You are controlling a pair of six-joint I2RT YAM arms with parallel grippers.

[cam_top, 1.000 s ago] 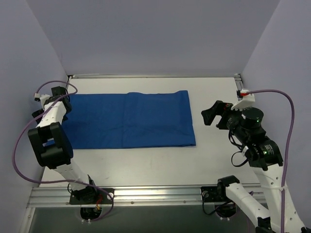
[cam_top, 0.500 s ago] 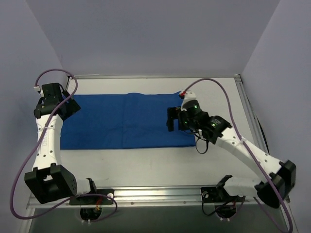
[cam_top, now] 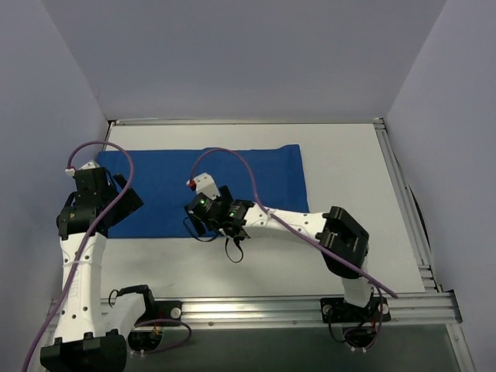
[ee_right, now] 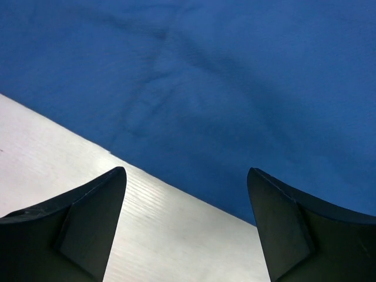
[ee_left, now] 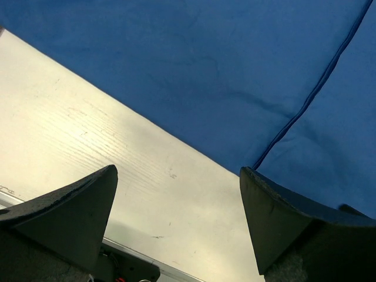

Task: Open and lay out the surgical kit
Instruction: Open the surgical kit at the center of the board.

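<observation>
The large blue cloth wrap (cam_top: 256, 186) lies folded flat across the back left of the table. It fills the top of the left wrist view (ee_left: 205, 70), where a hemmed flap edge (ee_left: 311, 94) crosses it, and the top of the right wrist view (ee_right: 235, 88). My left gripper (cam_top: 130, 203) is open and empty over the wrap's near left edge (ee_left: 179, 217). My right gripper (cam_top: 191, 218) is open and empty over the wrap's near edge, left of centre (ee_right: 188, 223). No tray, instruments, tweezers or packets are in sight.
The white table (cam_top: 349, 178) is bare to the right of and in front of the wrap. An aluminium rail (cam_top: 256, 306) runs along the near edge and shows in the left wrist view (ee_left: 129, 264). Purple walls close in the left, back and right.
My right arm has swept left from the table's right side, past the wrap's right edge, to its near edge left of centre. My left gripper has moved nearer and slightly right.
</observation>
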